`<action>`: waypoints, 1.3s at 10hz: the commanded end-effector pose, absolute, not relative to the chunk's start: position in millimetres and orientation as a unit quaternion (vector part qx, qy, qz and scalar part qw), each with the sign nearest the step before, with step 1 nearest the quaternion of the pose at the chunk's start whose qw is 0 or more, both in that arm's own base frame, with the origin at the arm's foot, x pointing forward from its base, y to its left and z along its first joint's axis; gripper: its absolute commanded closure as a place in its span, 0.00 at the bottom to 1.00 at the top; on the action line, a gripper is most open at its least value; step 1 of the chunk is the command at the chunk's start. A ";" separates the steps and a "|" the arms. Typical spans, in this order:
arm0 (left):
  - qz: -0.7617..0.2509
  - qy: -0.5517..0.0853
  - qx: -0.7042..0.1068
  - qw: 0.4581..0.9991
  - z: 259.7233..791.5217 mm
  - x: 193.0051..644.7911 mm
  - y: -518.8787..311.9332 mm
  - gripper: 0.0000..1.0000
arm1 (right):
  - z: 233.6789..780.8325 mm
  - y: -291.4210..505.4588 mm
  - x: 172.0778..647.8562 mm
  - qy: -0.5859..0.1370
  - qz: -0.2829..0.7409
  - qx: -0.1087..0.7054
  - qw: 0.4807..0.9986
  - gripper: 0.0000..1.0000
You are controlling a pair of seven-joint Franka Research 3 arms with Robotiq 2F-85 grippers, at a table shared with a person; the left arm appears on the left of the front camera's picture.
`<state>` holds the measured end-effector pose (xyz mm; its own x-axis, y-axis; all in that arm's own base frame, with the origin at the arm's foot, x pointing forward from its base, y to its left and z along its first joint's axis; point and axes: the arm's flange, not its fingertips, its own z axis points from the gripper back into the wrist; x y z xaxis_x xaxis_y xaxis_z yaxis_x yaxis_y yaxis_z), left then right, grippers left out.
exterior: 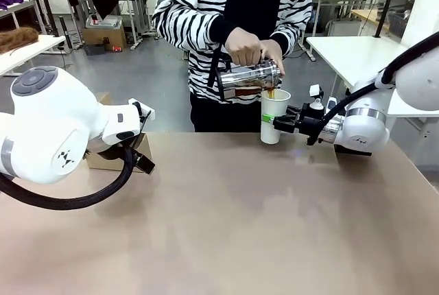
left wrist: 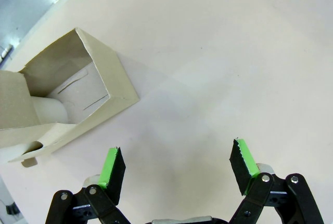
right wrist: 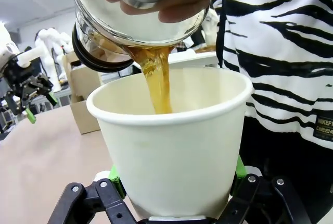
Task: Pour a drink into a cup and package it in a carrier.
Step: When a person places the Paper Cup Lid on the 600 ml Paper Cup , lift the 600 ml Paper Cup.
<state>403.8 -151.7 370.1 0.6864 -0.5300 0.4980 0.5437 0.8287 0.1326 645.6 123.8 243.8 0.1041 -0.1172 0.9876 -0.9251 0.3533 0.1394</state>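
A person's hands tilt a clear glass jug over the white paper cup, and the brown drink streams from the jug into the cup. My right gripper is shut on the cup's lower half, holding it upright just above the table's far edge; its green pads press both sides. The brown cardboard carrier sits at the table's left. My left gripper hangs open beside it, nothing between its fingers. In the front view the left arm half hides the carrier.
The tan table stretches wide between the two arms. The person in a striped top stands at the far edge. A white table stands behind on the right.
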 end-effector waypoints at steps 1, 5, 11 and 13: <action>-0.292 -0.267 -0.014 0.918 370.5 403.5 -151.5 0.00 | 244.7 125.6 645.2 -0.576 0.341 0.454 0.588 0.14; -0.292 -0.267 -0.014 0.918 370.5 403.5 -151.5 0.00 | 244.7 125.6 645.2 -0.576 0.341 0.454 0.588 0.14; -0.292 -0.267 -0.014 0.918 370.5 403.5 -151.5 0.00 | 244.7 125.6 645.2 -0.576 0.341 0.454 0.588 0.14; -0.292 -0.267 -0.014 0.918 370.5 403.5 -151.5 0.00 | 244.7 125.6 645.2 -0.576 0.341 0.454 0.588 0.14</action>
